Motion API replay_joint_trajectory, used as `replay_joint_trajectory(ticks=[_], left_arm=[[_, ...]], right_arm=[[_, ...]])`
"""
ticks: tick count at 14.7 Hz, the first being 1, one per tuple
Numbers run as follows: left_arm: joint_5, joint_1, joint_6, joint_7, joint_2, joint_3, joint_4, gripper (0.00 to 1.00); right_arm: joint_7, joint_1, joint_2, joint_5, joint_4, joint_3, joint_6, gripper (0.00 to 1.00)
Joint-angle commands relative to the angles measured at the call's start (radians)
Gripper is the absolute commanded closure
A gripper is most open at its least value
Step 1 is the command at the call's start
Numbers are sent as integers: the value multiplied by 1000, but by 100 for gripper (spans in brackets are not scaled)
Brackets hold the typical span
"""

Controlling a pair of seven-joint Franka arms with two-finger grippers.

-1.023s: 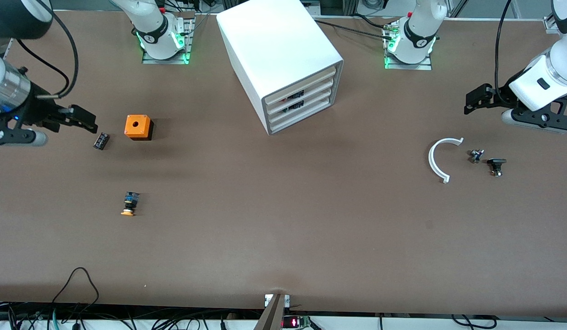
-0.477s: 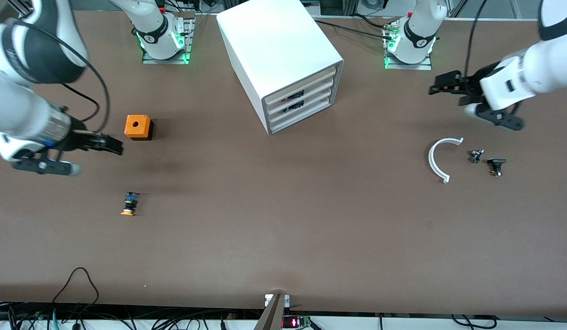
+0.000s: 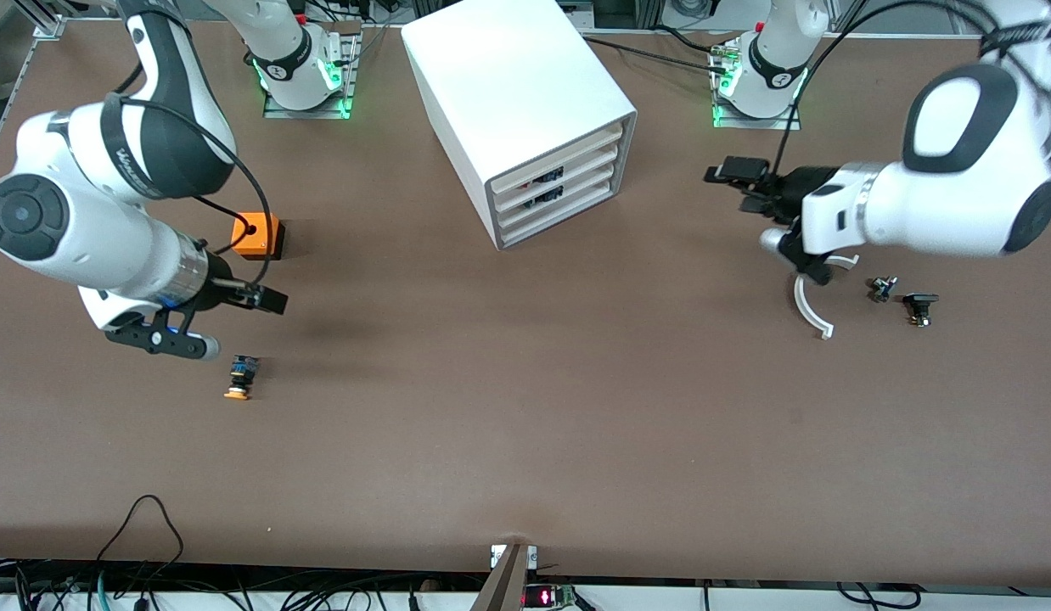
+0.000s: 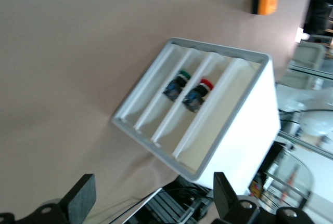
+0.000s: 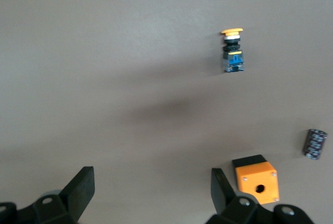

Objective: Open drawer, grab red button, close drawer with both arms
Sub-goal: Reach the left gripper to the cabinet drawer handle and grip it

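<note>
The white cabinet (image 3: pixel 517 93) stands near the robots' bases, midway between them. The drawer (image 3: pixel 587 167), second from the top, is pushed in flush. In the left wrist view the drawer (image 4: pixel 195 107) holds the red-capped button (image 4: pixel 200 90). My left gripper (image 3: pixel 740 187) is open and empty over the table, off the cabinet's front toward the left arm's end; its wrist view shows its gripper (image 4: pixel 153 198) apart from the cabinet. My right gripper (image 3: pixel 266 299) is open and empty over bare table; it also shows in the right wrist view (image 5: pixel 151 193).
An orange box with a hole (image 3: pixel 256 235) and a yellow-capped button (image 3: pixel 239 378) lie by my right gripper. A black cylinder (image 5: pixel 315 143) lies near the box. A green-capped button (image 4: pixel 177 82) sits in the drawer below. A white curved piece (image 3: pixel 810 301) and two small black parts (image 3: pixel 884 288) (image 3: pixel 919 307) lie under my left arm.
Both arms have swung in from the table's ends. My left gripper has moved toward the cabinet's front. My right gripper has moved past the orange box toward the yellow-capped button.
</note>
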Motion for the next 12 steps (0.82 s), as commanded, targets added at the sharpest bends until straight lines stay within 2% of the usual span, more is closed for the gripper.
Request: replay_joint_trajectory(ticks=[1,6,7,10,12], left_arm=[[-117,0,-6,136,65,2,-25,1],[-335,-3,152,423,70,-34,-282,1],[-348,-7,183,474,71,-47,-312,1],[-354,-9,336,530,73,-144,-404,1],[-401,-7,439,577,71,-217,-465,6]], right_arm=[[59,39,70,5,91,-4,-29,1],[181,89,148,2,173,-6,-44,1],[197,94,154,2,183,-6,-45,1],[286,120,190,3,220,-6,-45,1],[371,144,214,11,263,-4,-45,1]])
